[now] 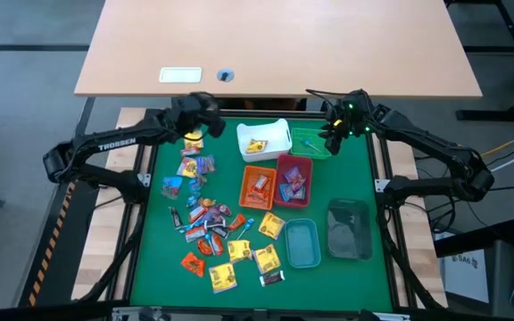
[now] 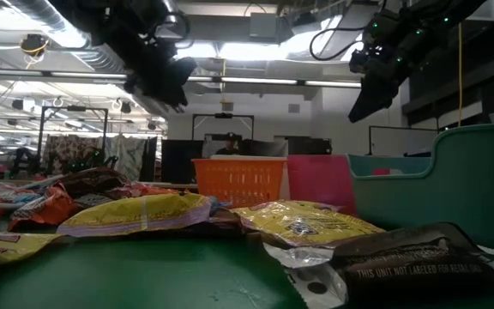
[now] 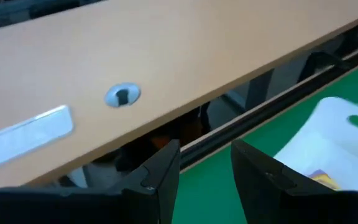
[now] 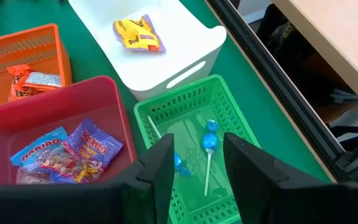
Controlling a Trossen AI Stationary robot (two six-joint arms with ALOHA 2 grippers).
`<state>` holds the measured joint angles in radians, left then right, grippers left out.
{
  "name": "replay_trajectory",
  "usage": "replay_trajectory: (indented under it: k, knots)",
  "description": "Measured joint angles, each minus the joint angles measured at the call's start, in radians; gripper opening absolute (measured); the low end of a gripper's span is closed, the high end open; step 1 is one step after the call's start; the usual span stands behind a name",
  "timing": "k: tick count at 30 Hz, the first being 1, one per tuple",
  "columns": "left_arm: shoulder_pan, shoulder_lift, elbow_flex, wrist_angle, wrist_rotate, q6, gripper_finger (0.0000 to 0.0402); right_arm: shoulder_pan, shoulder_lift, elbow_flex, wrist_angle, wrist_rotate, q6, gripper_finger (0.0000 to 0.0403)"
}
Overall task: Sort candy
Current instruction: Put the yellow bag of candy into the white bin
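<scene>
Loose candy (image 1: 211,234) heaped on the mat's near-left, awaiting sorting | bins mid-table, one kind each — my right gripper (image 4: 194,163) hangs over the green bin (image 4: 229,106), jaws apart, empty; blue lollipops (image 4: 211,142) lie beneath, probably just released | left gripper (image 3: 205,167) at far edge near white bin (image 3: 344,146), jaws apart, empty — I read it as drawing back to the left.

Both arms were dark, nearly black, built of rounded segments joined by bulky joints. The left arm (image 1: 105,147) carried white lettering reading TROSSEN along its forearm. The right arm (image 1: 426,147) showed small green lights glowing near its wrist, and thin black cables looped above that wrist. Each arm ended in two flat, dark, angular fingers (image 4: 160,171) with squared edges and a matte finish.
</scene>
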<state>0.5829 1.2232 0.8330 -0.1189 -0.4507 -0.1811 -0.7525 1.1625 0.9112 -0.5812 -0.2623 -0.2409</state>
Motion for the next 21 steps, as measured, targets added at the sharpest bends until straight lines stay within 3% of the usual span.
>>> replay_trajectory:
  k: [13,21]
  knots:
    - [0.132,0.000,0.000,-0.242,0.001,-0.253,0.0198,0.000,0.000,0.000,0.000,0.000,0.000,0.0138]
    - [0.219,0.008,0.000,-0.424,0.069,-0.367,0.0205,0.000,0.000,0.000,0.001,0.000,0.000,0.0138]
